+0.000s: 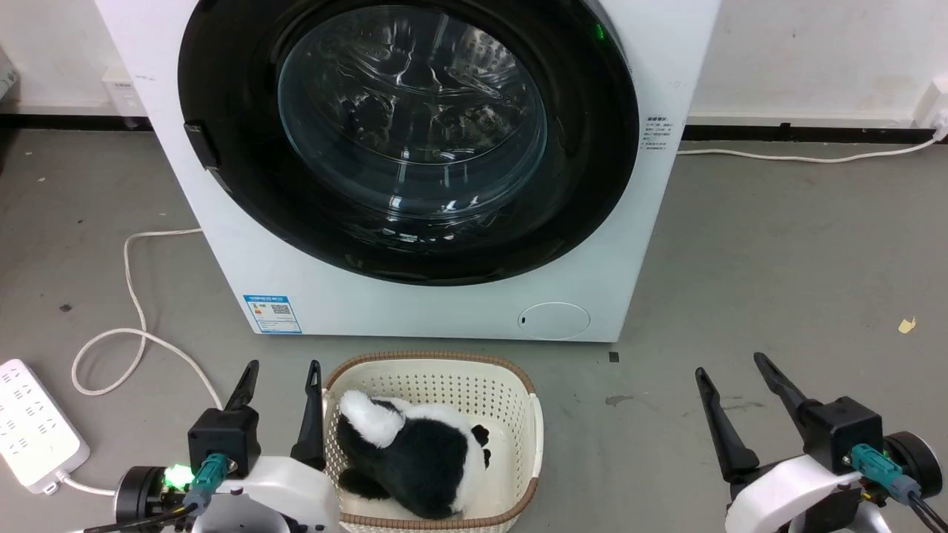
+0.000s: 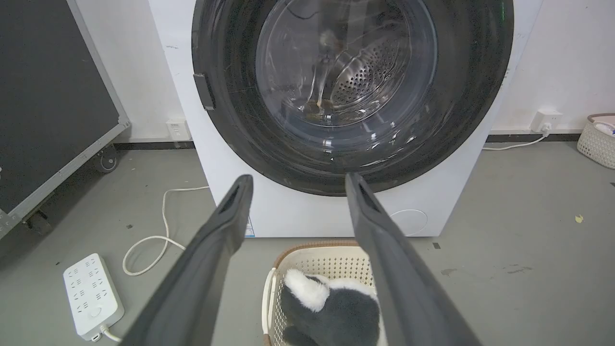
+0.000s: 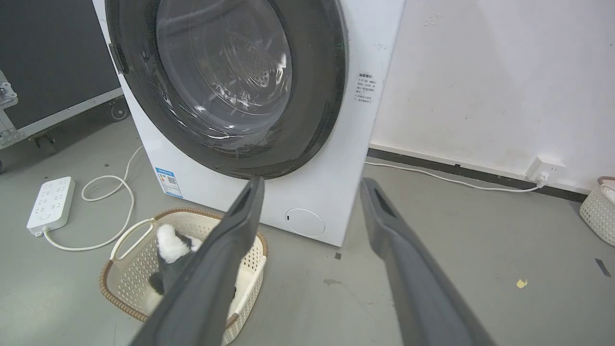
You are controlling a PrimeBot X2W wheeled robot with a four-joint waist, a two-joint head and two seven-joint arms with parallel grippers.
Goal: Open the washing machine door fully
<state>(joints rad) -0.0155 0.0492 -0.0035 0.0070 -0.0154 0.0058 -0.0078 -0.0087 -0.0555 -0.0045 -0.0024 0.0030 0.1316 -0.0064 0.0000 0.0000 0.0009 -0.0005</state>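
The washing machine door [image 1: 592, 170], a wide glossy black disc with a bulging clear glass centre, lies flat against the white machine front, with a small dark handle piece on its left edge [image 1: 201, 145]. It also shows in the left wrist view [image 2: 471, 86] and the right wrist view [image 3: 317, 96]. My left gripper [image 1: 284, 367] stands open low at the left, well short of the machine. My right gripper [image 1: 731, 363] stands open low at the right, fingers spread, nothing between them. Both are apart from the door.
A cream basket [image 1: 518, 392] holding a black-and-white plush toy [image 1: 415, 451] sits on the floor just before the machine. A white power strip [image 1: 33, 426] and looped cable [image 1: 133, 318] lie at the left. A small round white flap [image 1: 554, 320] is low on the machine.
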